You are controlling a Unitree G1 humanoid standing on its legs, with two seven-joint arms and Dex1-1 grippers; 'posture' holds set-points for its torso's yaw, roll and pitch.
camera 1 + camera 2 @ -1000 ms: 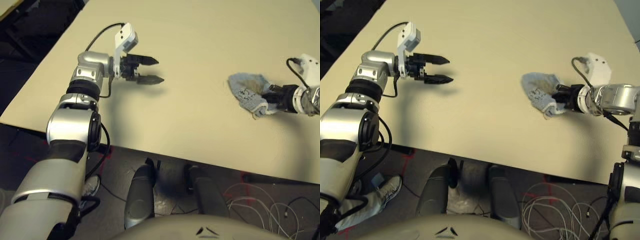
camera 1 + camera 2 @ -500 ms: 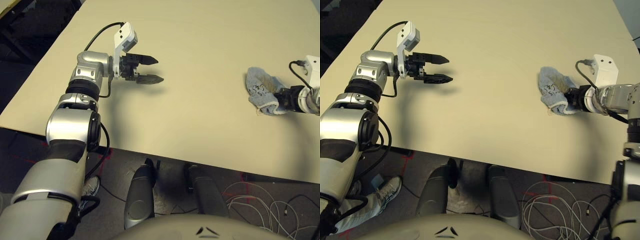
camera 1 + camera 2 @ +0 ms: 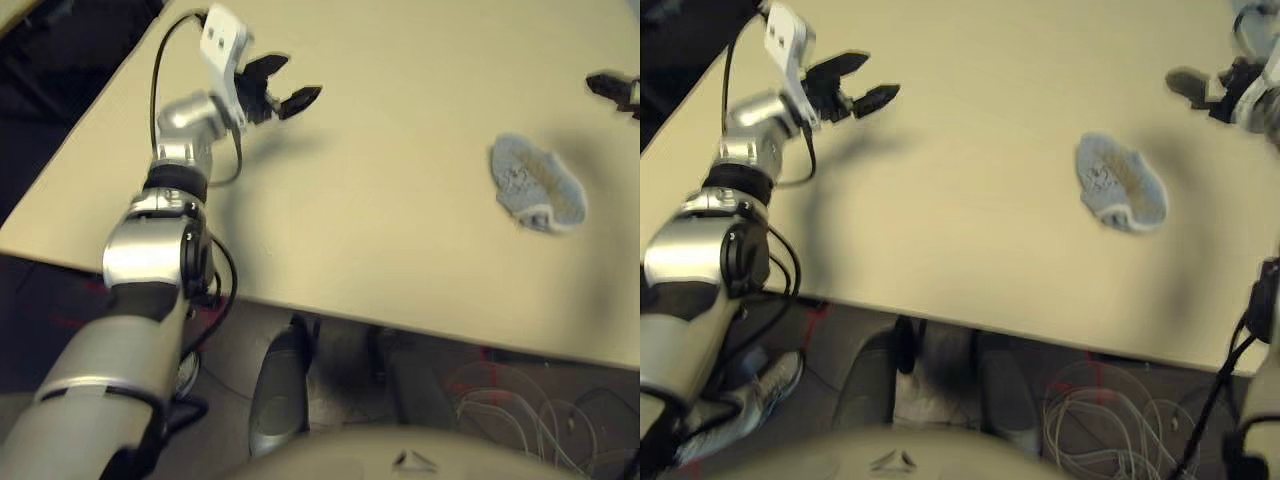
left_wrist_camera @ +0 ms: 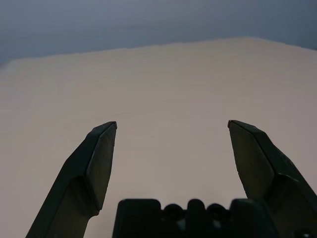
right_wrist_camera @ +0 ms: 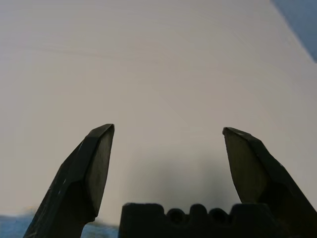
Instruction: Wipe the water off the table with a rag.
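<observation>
Right eye view now has the rag (image 3: 1122,196) lying alone on the table (image 3: 970,230), crumpled, toward the right side and not far from the near edge. A second ago the right gripper (image 3: 1200,85) was pinching it and half a second ago it was still on the cloth; it has since let go and pulled up and away to the far right, well apart from the rag. Its fingers (image 5: 86,173) stand wide apart in the right wrist view, with nothing between them and bare tabletop ahead, so it points about level across the table.

The left gripper (image 3: 283,85) has also moved: earlier it pointed sideways toward the right over the left part of the table, and now it sits farther from the robot, angled upward and to the right, with the forearm reaching away from the near left edge. Its two fingers (image 4: 94,168) are spread and empty in the left wrist view, and the table's far edge lies beyond them.

I cannot make out the water anywhere on the tabletop.
</observation>
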